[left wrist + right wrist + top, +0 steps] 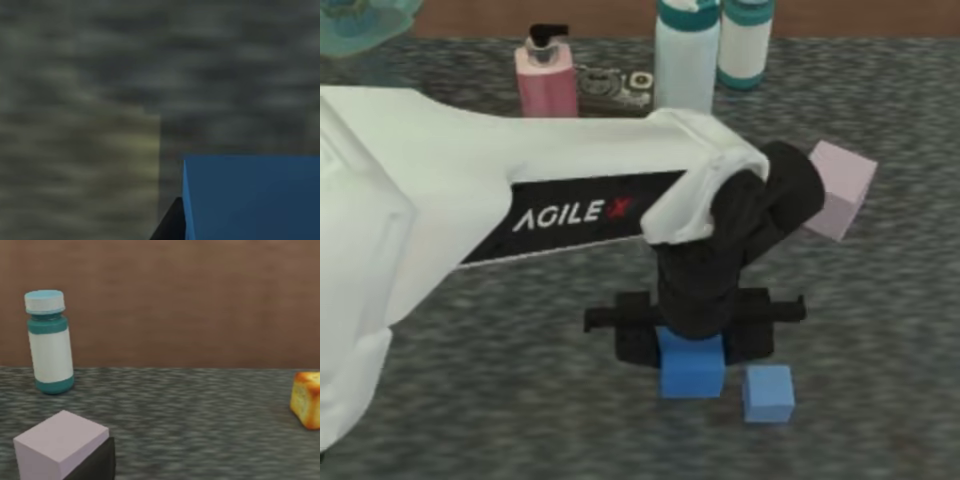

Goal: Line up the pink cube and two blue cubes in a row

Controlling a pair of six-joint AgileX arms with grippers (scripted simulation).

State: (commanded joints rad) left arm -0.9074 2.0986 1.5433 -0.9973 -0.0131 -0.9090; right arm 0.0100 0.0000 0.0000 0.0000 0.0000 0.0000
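While the left arm reaches across the grey mottled desk (880,330), the left gripper (692,330) is seen low over the medium blue cube (692,366), near the middle of the desk's near edge. The cube's far part is covered by the gripper body, so whether the fingers are pinching it or merely standing spread around it cannot be told; in the left wrist view only the cube's blue face (250,197) and a dark sliver beside it are shown. The smaller light blue cube (768,392) is set just beside the medium one, toward the right edge, with a narrow gap between them. The pink cube (840,188) is found well apart, farther back and to the right, partly hidden by the arm's black wrist.

Along the far edge a pink pump bottle (546,76), a small dark object (612,86) and two white bottles with teal caps (688,55) are lined up. The right arm is not seen from above; from its wrist camera the pink cube (60,445), one teal-capped bottle (49,342) and a toasted bread cube (307,399) are shown.
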